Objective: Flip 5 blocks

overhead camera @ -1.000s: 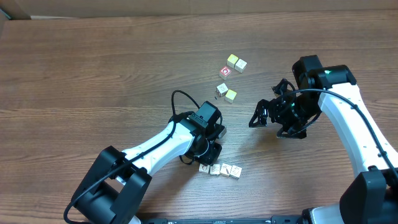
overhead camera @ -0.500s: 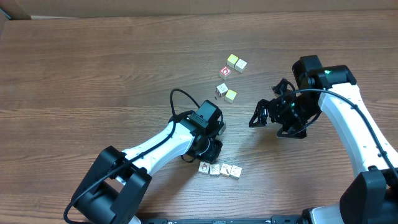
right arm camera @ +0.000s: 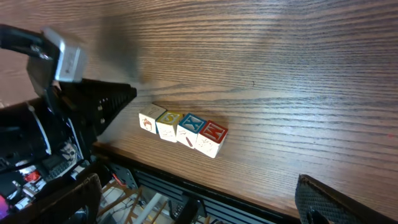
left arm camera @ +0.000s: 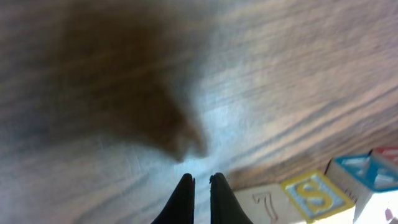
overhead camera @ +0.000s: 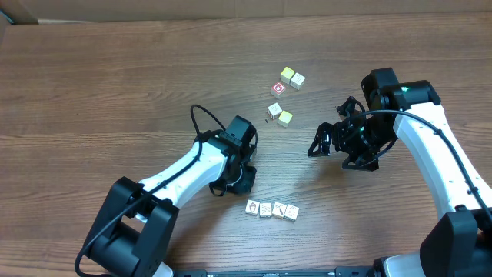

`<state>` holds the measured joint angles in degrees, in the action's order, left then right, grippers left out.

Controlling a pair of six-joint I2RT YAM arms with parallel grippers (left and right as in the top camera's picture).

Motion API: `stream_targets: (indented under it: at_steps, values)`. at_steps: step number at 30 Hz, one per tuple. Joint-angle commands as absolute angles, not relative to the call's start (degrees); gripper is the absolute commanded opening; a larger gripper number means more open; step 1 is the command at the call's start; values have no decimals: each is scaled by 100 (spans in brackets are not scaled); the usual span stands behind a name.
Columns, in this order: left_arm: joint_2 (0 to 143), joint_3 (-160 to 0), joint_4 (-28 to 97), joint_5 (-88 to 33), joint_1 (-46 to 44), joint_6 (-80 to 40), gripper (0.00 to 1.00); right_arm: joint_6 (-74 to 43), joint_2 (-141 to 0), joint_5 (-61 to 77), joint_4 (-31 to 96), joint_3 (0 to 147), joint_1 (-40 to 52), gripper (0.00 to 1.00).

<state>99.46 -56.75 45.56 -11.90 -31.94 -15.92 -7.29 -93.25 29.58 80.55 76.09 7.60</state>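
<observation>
A row of four small pale wooden blocks (overhead camera: 271, 209), cube-shaped with printed faces, is seen at lower centre on the grained brown tabletop (overhead camera: 115, 92). The left gripper (left arm camera: 202, 184) is pinched closed and empty, just upper left of them. The right gripper (overhead camera: 326, 132) is spread wide at right, holding nothing.

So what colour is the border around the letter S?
Yellow; the block shows best in the left wrist view.

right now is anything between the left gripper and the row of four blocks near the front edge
Nothing visible does. Only bare table lies between the shut left gripper and the row of four blocks; the gripper sits just off the row's left end.
</observation>
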Motion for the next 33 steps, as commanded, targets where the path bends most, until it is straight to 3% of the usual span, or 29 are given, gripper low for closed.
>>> stream_targets:
  at_steps: [1,33]
  values:
    - [10022,-5791,4622,-1162,-3406,-1457,4,-729,-9238,2941,8051,7723,784,100]
    - [10022,-5789,4803,-1227,-3708,-1653,4,-727,-9238,2936,8134,7723,784,100]
